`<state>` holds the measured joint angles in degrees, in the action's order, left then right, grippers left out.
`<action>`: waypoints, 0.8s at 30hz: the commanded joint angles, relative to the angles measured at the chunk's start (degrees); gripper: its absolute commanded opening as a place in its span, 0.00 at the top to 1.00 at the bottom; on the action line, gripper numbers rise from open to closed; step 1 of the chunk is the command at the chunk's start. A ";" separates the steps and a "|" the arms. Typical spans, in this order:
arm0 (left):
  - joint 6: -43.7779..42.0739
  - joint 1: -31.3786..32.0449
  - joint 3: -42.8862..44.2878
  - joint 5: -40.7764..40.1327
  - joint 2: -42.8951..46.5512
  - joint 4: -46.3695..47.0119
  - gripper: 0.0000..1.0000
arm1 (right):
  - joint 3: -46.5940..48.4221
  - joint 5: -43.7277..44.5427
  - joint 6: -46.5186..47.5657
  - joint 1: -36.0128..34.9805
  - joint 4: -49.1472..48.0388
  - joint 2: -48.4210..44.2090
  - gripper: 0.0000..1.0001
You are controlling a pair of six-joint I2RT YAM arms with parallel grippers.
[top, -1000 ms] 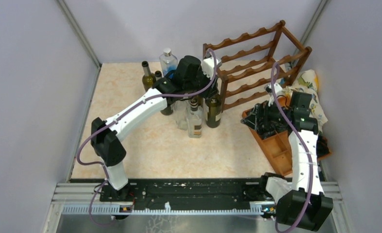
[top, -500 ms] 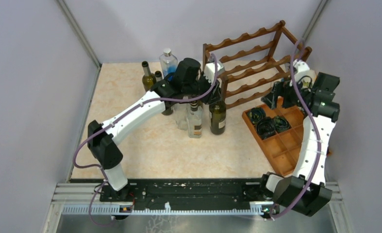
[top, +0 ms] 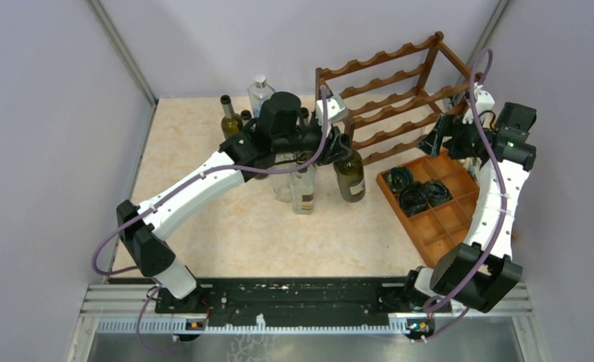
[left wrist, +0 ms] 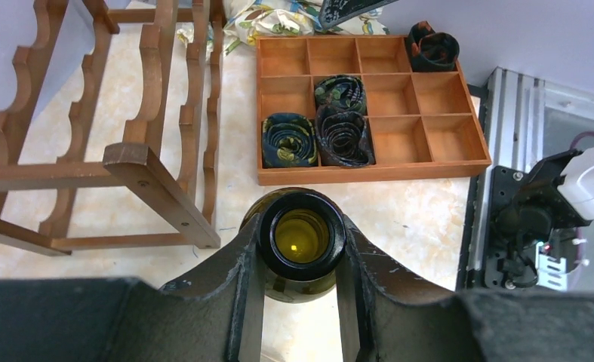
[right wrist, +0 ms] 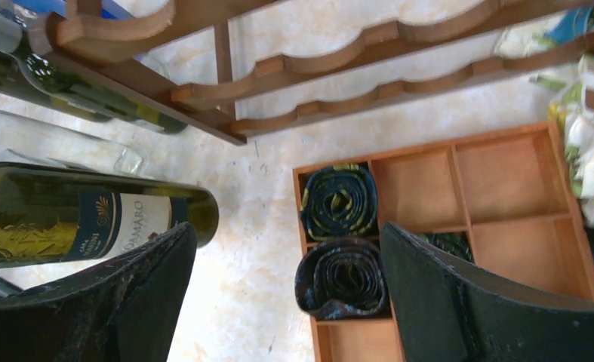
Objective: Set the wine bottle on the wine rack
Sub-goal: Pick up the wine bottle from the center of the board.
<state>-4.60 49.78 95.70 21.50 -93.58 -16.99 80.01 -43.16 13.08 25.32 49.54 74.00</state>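
The left gripper (left wrist: 301,253) clamps the wine bottle (top: 352,179) by its neck; the right gripper (right wrist: 284,298) gapes wide, empty. Hazard: the bottle may strike a post of the wine rack (left wrist: 158,188) and slip

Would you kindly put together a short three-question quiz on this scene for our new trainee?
1. True or false: the left jaws are clamped on the neck of the wine bottle.
2. The right jaws are: A open and empty; B shut on a bottle; C shut on a cloth roll.
3. How many bottles lie on the wine rack?
Key: 1 true; 2 A; 3 zero.
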 commanded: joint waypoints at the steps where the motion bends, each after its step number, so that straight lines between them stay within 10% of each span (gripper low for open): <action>1: -5.92 1.54 1.36 1.94 1.81 8.56 1.00 | -1.61 -0.84 -2.74 1.85 -1.65 0.22 0.11; 24: -34.55 13.12 11.91 -16.46 -11.30 10.20 1.00 | -8.44 -4.02 -3.15 2.12 -4.95 0.26 0.12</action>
<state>-31.07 62.28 102.59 9.45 -104.99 -15.40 72.27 -45.32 10.39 27.14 47.31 74.70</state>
